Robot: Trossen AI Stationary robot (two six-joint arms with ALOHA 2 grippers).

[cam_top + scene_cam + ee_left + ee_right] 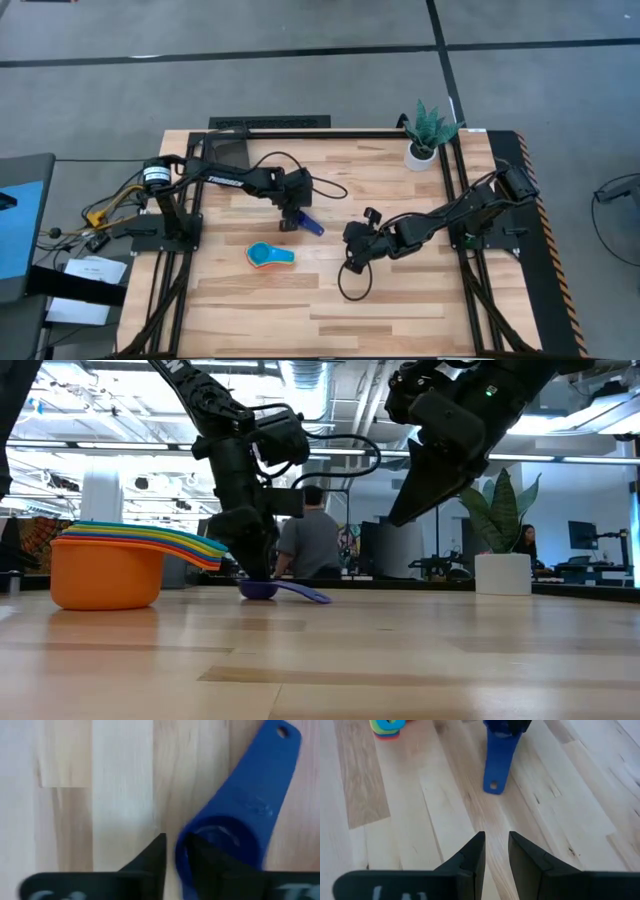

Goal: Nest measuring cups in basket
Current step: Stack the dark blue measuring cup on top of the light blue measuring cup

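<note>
A dark blue measuring cup point(240, 815) rests on its bowl on the table, its flat handle point(314, 227) pointing toward the right edge. My left gripper point(175, 845) points steeply down at its bowl, open by a narrow gap. One finger stands inside the bowl and the other outside the rim. The other cups sit nested in an orange one point(268, 256) nearer the front edge. My right gripper point(496, 837) hangs open above bare wood, right of the blue cup's handle point(495, 775). The dark basket point(228, 150) stands at the far left. My left gripper straddles the bowl's rim point(179, 851) on the side away from the handle, coming from above. A thin strip of table shows between the outer finger point(152, 862) and the wall. Whether the inner finger point(210, 862) touches the wall, I cannot tell. The cup sits tipped toward its handle on the table.
A white pot with a green plant point(425, 140) stands at the far right corner. Black cables loop beside both arms, one point(352, 285) lying on the table below the right gripper. Bare wood lies along the front of the table.
</note>
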